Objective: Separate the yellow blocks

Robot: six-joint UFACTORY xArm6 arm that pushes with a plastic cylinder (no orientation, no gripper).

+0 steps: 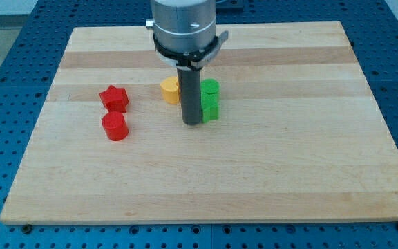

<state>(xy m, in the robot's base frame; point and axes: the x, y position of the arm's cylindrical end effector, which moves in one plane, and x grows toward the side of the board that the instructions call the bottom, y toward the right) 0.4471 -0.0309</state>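
One yellow block (169,90), roughly heart-shaped, lies near the middle of the wooden board (289,173), just left of the rod. My tip (192,122) rests on the board a little below and right of the yellow block and against the left side of two green blocks. A second yellow block does not show; the rod may hide it. The round green block (211,87) sits above a squarer green block (211,108), touching it.
A red star-shaped block (115,98) and a red cylinder (115,126) lie at the view's left, close together. The arm's grey body (183,24) hangs over the top middle of the board. Blue perforated table surrounds the board.
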